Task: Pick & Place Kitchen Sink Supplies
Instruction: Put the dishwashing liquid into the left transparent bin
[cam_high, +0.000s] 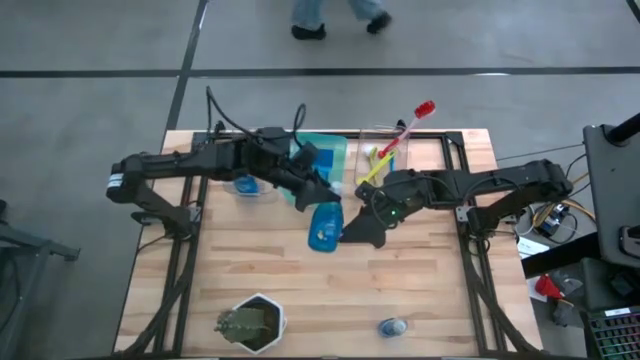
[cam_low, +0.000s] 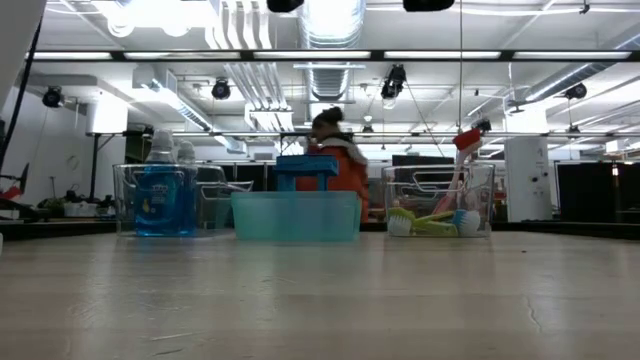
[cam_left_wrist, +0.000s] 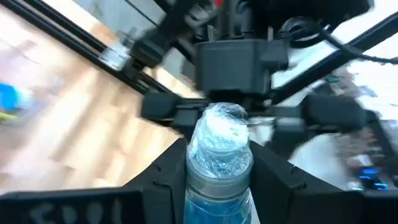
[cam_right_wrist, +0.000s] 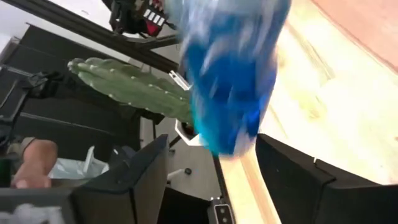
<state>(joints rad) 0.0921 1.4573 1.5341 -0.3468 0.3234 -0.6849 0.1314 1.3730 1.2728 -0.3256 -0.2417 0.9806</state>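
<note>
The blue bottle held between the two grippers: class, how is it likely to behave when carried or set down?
The blue bottle looks full of liquid, so probably heavy for its size. Its smooth plastic may slip, since the left gripper holds only its neck. Tall and narrow, it could tip if set down tilted.

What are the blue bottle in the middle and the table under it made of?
The blue bottle looks like clear plastic holding blue liquid; its pale cap seems glossy or wrapped, hard to tell. The table looks like pale wood planks, with visible grain and seams.
</note>
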